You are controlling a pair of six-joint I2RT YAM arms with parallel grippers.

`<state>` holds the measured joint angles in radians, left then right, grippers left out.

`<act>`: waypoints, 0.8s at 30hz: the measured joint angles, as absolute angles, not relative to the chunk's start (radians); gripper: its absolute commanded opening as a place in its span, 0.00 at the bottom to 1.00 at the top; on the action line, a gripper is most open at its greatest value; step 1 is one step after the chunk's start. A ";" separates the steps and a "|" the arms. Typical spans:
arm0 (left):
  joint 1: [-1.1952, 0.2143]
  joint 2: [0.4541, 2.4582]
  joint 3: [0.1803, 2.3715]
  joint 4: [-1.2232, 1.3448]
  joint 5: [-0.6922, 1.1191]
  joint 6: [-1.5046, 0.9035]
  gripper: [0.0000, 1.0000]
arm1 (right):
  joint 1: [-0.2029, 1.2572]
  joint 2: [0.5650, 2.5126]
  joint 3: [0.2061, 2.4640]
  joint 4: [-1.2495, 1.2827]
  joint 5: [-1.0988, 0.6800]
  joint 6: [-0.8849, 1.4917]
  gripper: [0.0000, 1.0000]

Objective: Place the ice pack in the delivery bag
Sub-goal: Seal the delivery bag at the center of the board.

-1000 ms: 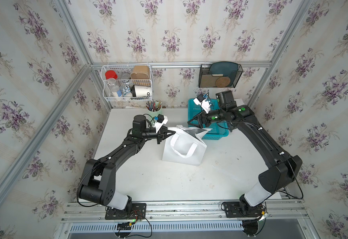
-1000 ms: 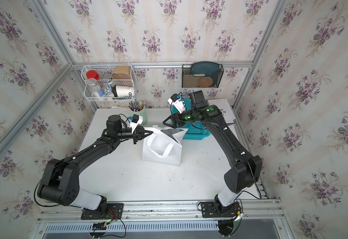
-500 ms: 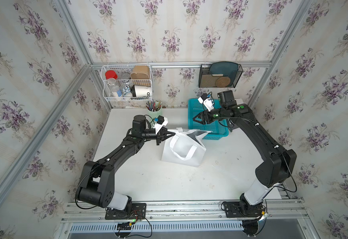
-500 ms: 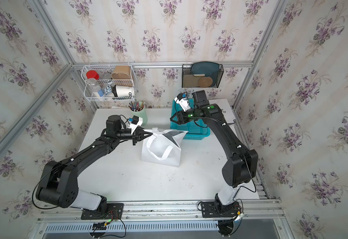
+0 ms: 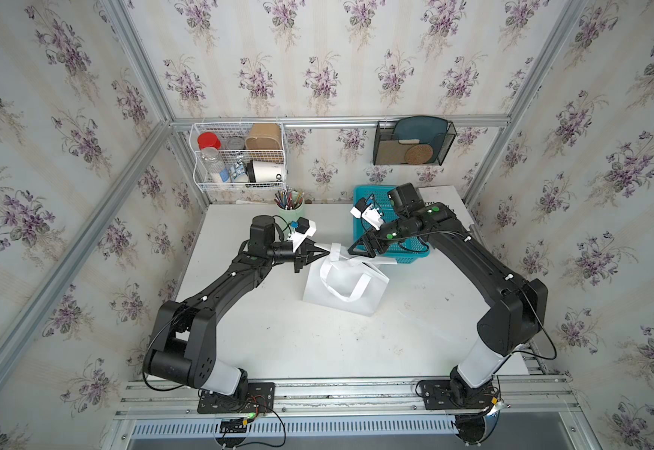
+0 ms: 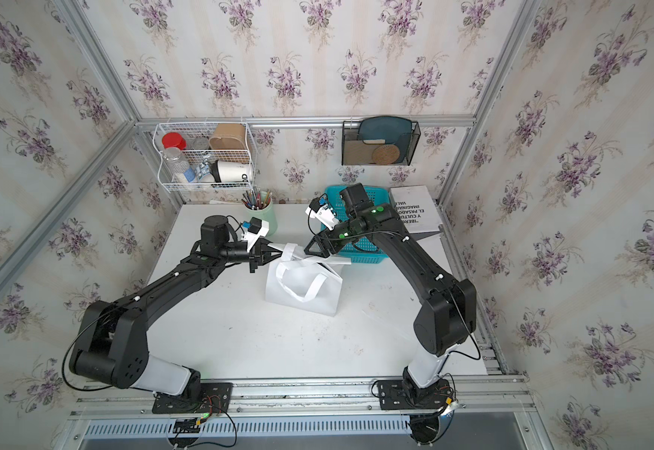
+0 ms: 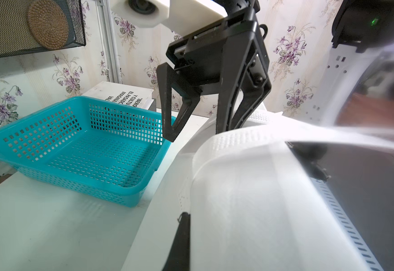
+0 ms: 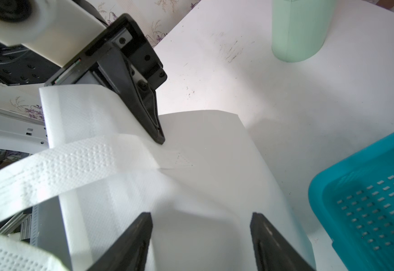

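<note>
The white table carries a white paper-like delivery bag with strap handles, slumped just beside an empty-looking blue plastic mesh basket. The left gripper is pinched together on the bag's rim at a strap seam. The right gripper hangs over the mouth, jaws apart and empty. No ice pack is visible in any view. The bag looks thin, light and floppy, likely to collapse, so the stitched rim is the firmest hold.
</note>
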<state>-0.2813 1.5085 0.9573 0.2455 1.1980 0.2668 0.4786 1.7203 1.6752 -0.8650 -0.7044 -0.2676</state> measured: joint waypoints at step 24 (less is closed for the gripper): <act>-0.281 1.541 0.982 0.265 1.201 0.229 0.00 | 0.528 1.749 1.769 -0.892 -0.624 -0.266 0.88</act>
